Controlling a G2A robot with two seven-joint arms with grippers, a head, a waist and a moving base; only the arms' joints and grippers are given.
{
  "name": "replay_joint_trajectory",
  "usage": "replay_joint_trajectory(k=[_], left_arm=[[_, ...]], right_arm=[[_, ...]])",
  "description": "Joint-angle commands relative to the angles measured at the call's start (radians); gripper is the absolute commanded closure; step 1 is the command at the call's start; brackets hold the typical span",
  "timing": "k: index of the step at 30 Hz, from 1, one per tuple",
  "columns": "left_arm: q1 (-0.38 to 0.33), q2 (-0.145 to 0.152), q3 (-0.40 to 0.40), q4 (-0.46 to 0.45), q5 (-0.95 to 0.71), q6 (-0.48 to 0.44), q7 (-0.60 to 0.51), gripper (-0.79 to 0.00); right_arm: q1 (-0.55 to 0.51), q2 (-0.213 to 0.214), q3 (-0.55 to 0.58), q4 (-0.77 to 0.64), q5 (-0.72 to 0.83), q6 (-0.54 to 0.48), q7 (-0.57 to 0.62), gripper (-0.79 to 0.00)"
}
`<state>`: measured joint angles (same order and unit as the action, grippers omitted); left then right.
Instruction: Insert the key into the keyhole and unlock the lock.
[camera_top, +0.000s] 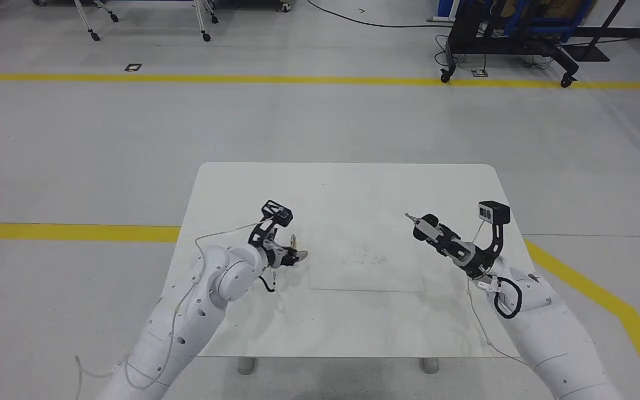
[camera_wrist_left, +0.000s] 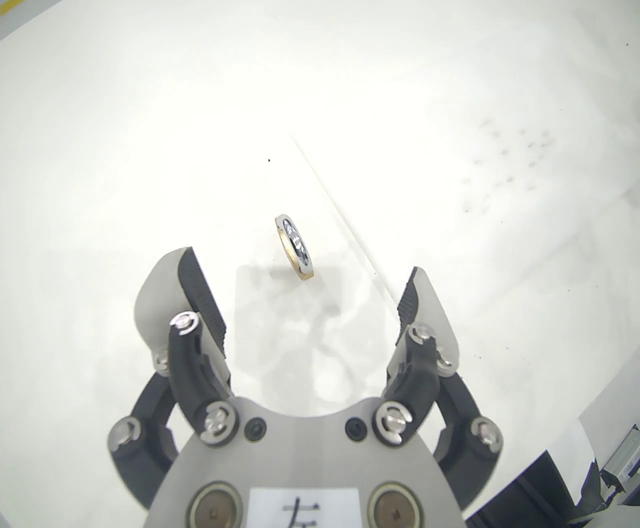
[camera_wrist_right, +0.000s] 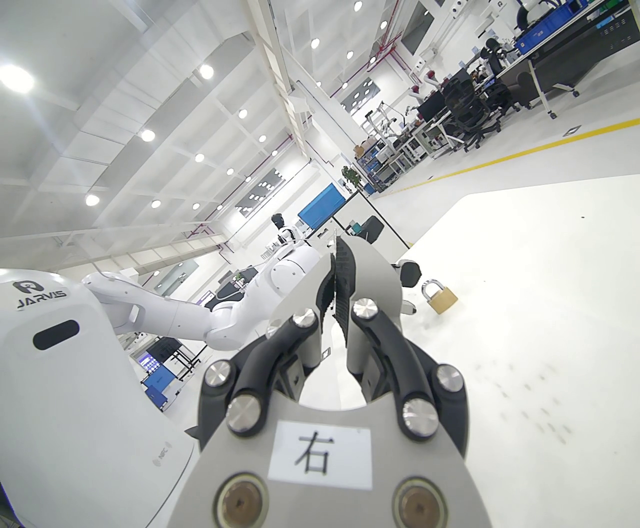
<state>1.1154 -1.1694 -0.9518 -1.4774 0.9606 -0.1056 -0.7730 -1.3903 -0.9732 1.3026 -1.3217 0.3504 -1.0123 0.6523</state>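
A small brass padlock (camera_wrist_left: 295, 247) with a silver shackle stands on the white table (camera_top: 400, 180), left of the middle. My left gripper (camera_wrist_left: 301, 280) hangs open just above it, one finger on each side and neither touching. The right wrist view shows the padlock (camera_wrist_right: 440, 295) far off beside the left arm's gripper. My right gripper (camera_top: 415, 222) is held above the table's right part, tilted up and pointing toward the left arm. Its fingers (camera_wrist_right: 350, 270) are pressed together on the key, of which a thin tip (camera_top: 408, 216) sticks out.
A thin seam (camera_wrist_left: 340, 215) of a flat white sheet runs across the table close to the padlock. Dark specks (camera_wrist_left: 510, 160) mark the surface near the middle. Wheeled frames (camera_top: 510, 50) stand on the floor beyond the far edge.
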Motion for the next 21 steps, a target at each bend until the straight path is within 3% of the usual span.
replay_joint_trajectory(k=[1,2,5,7,8,17,21], left_arm=[[-0.010,-0.004,0.008,0.015,-0.003,0.004,0.005,-0.453],[-0.014,-0.006,0.010,0.022,-0.004,0.006,0.007,-0.360],[-0.022,-0.009,0.013,0.036,-0.002,0.006,0.000,-0.237],[-0.023,-0.009,0.013,0.037,0.002,0.001,-0.010,-0.037],[-0.023,-0.009,0.012,0.037,0.002,0.001,-0.011,-0.012],[-0.030,-0.014,0.010,0.054,0.007,-0.006,0.002,-0.031],[-0.037,-0.019,0.018,0.064,0.011,-0.005,0.008,-0.194]], right_arm=[[0.000,0.000,0.000,0.000,0.000,0.000,0.000,0.000],[0.000,0.000,0.000,0.000,0.000,0.000,0.000,0.000],[0.000,0.000,0.000,0.000,0.000,0.000,0.000,0.000],[0.000,0.000,0.000,0.000,0.000,0.000,0.000,0.000],[0.000,0.000,0.000,0.000,0.000,0.000,0.000,0.000],[0.000,0.000,0.000,0.000,0.000,0.000,0.000,0.000],[0.000,0.000,0.000,0.000,0.000,0.000,0.000,0.000]])
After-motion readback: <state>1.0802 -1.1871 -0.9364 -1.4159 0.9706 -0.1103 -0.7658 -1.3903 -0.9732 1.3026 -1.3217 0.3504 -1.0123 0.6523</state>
